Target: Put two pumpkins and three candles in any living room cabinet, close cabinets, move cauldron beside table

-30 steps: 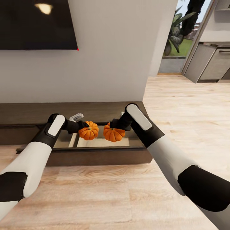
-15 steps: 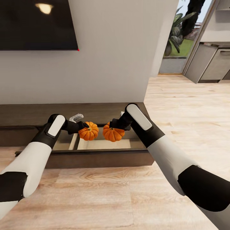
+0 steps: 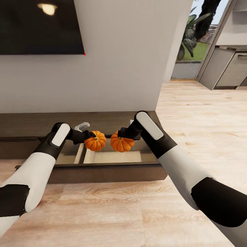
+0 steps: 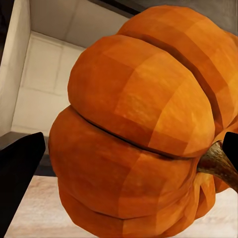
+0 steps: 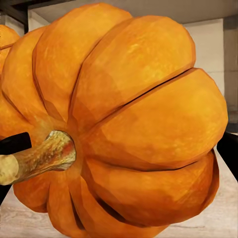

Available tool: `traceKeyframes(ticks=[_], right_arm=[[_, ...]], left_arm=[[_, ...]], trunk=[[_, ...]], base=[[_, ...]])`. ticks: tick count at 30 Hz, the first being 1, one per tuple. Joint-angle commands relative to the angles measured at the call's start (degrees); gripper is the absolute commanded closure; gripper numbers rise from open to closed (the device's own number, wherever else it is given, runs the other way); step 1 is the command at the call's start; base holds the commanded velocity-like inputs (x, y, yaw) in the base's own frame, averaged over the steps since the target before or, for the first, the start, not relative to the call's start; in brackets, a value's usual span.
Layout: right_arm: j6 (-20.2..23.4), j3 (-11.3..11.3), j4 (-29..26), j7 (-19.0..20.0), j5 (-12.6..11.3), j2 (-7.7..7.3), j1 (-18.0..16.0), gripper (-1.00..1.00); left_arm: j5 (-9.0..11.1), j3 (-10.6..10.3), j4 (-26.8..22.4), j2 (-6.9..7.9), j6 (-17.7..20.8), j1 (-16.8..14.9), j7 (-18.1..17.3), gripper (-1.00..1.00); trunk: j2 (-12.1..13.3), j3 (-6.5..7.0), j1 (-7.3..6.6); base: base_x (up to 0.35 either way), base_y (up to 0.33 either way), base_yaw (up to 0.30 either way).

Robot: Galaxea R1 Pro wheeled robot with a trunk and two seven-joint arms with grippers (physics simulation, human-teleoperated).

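Both arms are out in front, each with a pumpkin. The left pincer (image 3: pixel 90 136) is clamped on the left pumpkin (image 3: pixel 95 140), and the right pincer (image 3: pixel 120 134) is clamped on the right pumpkin (image 3: pixel 122 143). The two pumpkins hang side by side, close but not touching, right above the open drawer (image 3: pixel 113 157) of the cabinet (image 3: pixel 34 123). The drawer is pulled out toward the robot, pale beige inside, with a divider (image 3: pixel 79 153) near its left end.

In the left wrist view the pumpkin (image 4: pixel 139 129) is huge in frame, its brown stem (image 4: pixel 218 166) poking out sideways, one dark finger (image 4: pixel 20 178) at the edge and the beige drawer floor (image 4: pixel 44 79) behind it. The right wrist view is much the same: that pumpkin (image 5: pixel 129 124) with its stem (image 5: pixel 42 153) pointing off to one side, and a sliver of the other pumpkin (image 5: pixel 6 37) at the border.

Above the cabinet there's a dark TV (image 3: pixel 37 27) on the white wall. The floor (image 3: pixel 120 212) is light wood, and off to the right you can see grey kitchen units (image 3: pixel 226 68) and a plant (image 3: pixel 187 37) beyond a doorway.
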Motion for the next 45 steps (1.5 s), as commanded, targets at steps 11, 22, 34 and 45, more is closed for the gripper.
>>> traceKeyframes(ticks=[11,22,34,45], right_arm=[[0.32,0.05,-0.01,-0.58,-0.58,-0.02,-0.05,1.00],[0.55,0.05,0.49,-1.09,-0.65,-0.03,-0.08,1.00],[1.29,-0.04,1.84,-1.20,-0.92,-1.84,-0.08,1.00],[1.29,0.04,3.68,-1.16,-0.93,-1.87,-0.05,1.00]], left_arm=[[0.58,-0.26,-0.07,0.03,-0.01,-0.03,0.59,1.00],[0.47,-1.39,-0.07,-0.08,-0.10,-0.03,0.66,1.00],[0.49,-4.12,0.11,-0.14,-0.20,-0.03,0.70,1.00],[0.30,-4.27,1.47,-0.12,-0.20,-0.02,0.70,1.00]], trunk=[[-0.02,0.22,-0.01],[-0.02,0.22,-0.01],[-0.02,0.22,-0.01],[-2.83,-1.04,1.53]], base=[[0.043,-0.001,0.000],[0.188,-0.101,0.000],[0.030,-0.016,0.000],[0.001,0.000,0.000]])
